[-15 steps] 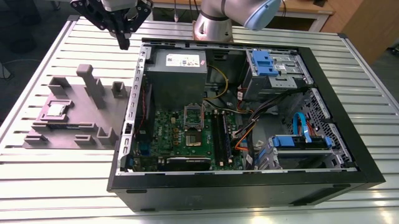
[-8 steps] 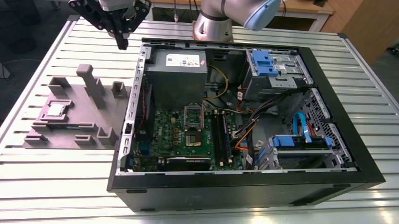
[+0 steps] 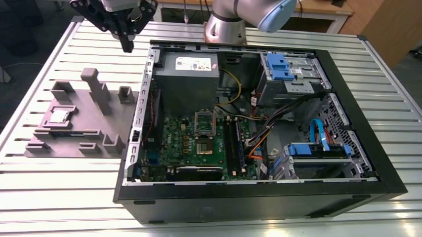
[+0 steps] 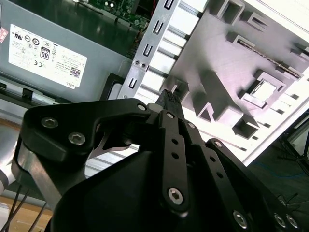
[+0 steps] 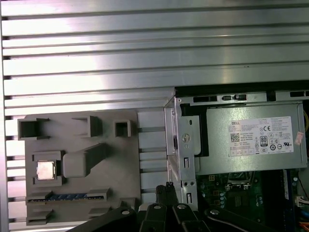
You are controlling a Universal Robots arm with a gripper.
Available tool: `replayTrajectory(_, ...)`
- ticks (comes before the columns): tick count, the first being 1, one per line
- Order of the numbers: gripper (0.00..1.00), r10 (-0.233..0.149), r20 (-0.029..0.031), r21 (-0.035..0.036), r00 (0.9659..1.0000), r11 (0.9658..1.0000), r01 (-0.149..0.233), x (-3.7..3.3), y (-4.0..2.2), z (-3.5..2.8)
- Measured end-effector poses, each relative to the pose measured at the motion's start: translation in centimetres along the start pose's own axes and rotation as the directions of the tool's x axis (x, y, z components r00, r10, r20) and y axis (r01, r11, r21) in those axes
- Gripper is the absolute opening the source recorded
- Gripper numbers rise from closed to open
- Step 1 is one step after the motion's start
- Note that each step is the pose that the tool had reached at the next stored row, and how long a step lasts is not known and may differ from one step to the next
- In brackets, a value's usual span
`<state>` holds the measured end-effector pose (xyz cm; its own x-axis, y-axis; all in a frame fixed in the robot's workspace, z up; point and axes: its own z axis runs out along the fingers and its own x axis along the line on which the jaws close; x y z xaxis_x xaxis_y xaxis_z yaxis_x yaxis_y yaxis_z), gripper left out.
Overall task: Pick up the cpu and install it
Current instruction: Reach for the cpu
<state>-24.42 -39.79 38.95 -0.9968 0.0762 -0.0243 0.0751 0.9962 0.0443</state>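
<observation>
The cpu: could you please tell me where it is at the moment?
The cpu lies in a square recess of the grey fixture on the exterior view's left, beside the open computer case and outside it.

1. The gripper (image 3: 126, 47), fingers pressed together, hangs in open air above the slatted table (image 3: 39, 74), just outside the case wall (image 3: 141, 113).
2. The cpu (image 3: 59, 115) lies in a recess of the grey fixture (image 3: 72, 140), open from above. A tall post (image 3: 98, 91) and shorter blocks rise near it.
3. The case wall stands between the grey fixture and the motherboard (image 3: 178, 143).
4. Inside, the socket (image 3: 203, 148) faces upward. The power supply (image 3: 188, 74), memory sticks (image 3: 235, 143) and loose cables (image 3: 264, 131) crowd around it.
</observation>
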Motion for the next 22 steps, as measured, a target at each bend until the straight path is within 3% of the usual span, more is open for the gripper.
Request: replayTrajectory(22,0.10,0.000,0.0001,-0.0001,1.0000,1.0000,0.000,0.61,-0.05,0.01)
